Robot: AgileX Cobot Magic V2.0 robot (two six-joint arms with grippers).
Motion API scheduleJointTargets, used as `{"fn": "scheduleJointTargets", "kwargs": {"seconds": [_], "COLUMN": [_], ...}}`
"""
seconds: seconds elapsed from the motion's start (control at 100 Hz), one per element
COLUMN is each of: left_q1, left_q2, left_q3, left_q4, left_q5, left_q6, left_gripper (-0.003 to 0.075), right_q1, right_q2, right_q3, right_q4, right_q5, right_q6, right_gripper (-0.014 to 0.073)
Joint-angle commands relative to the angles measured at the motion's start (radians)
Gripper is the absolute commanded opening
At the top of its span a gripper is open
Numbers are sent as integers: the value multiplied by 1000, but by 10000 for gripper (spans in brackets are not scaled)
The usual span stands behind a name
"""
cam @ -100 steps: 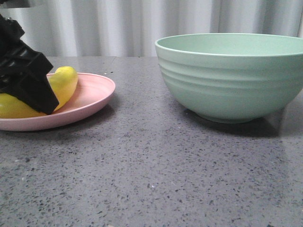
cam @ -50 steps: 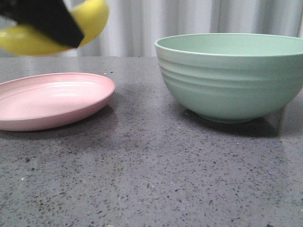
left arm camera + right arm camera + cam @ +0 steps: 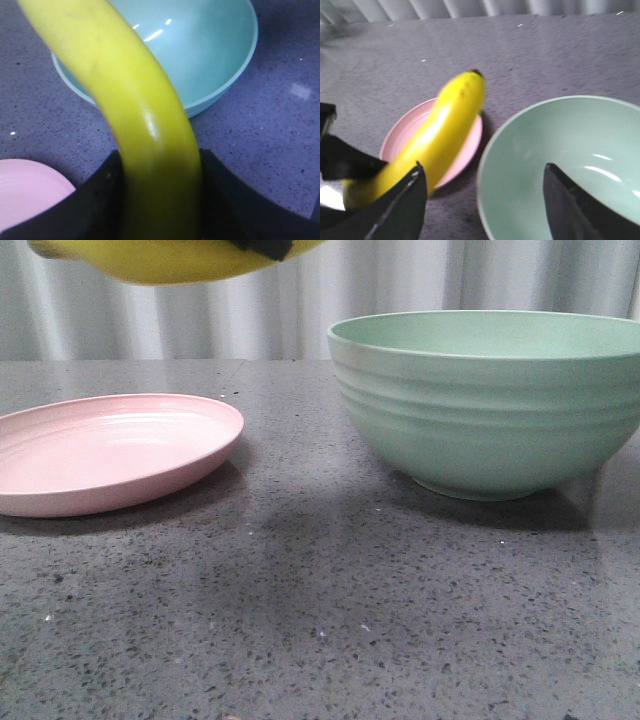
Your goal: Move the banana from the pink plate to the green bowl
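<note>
Banana (image 3: 170, 260) is off the pink plate (image 3: 110, 455) now. A second ago it lay on the plate under my left gripper (image 3: 160, 200); half a second ago it was already lifted above the plate, and now it hangs at the very top edge of the front view, shifted toward the green bowl (image 3: 490, 410). So lift done, carry underway.

Left gripper: fingers clamped on the banana, one dark finger on each side of it in the left wrist view, fruit squeezed between them near one end. The free end sticks out forward, pointing at the bowl from that camera.

Right gripper (image 3: 485, 200): fingers wide apart, holding nothing, hanging over the bowl's near rim in its own wrist view. Idle as far as I can tell.

Plate is bare, sits left on the grey speckled table (image 3: 320, 620); bowl stands well apart to the right, upright, nothing inside it that I can see.

From the right wrist view the banana is in the air over the plate's bowl-side edge, not yet above the bowl. My read: roughly halfway. What's left is more sideways travel until the banana clears the bowl rim, then lower and release. Risk: the long free end clipping the rim if I come down early.
</note>
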Motion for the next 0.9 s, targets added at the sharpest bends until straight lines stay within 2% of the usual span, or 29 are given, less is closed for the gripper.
{"fn": "scheduleJointTargets", "kwargs": {"seconds": [0.0,0.27,0.56,0.68,0.79,0.86,0.89], "left_q1": [-20,-22,-22,-22,-22,-22,-22], "left_q2": [-23,3,40,40,40,40,40], "left_q3": [-37,-37,-37,-37,-37,-37,-37], "left_q4": [-12,-31,-38,-38,-38,-38,-38], "left_q5": [-85,-74,-66,-70,-70,-68,-66], "left_q6": [-3,-3,-3,-3,-3,12,14], "left_gripper": [-20,-20,-20,-20,-15,41,98], "right_q1": [34,84,84,84,84,84,84], "right_q2": [71,261,296,296,296,296,296], "right_q3": [-65,-127,-131,-131,-131,-131,-131], "right_q4": [58,138,155,155,155,155,155], "right_q5": [-95,-117,-102,-102,-102,-102,-102], "right_q6": [-12,-12,-12,-12,-12,-12,-12], "right_gripper": [426,426,408,284,94,-27,-69]}}
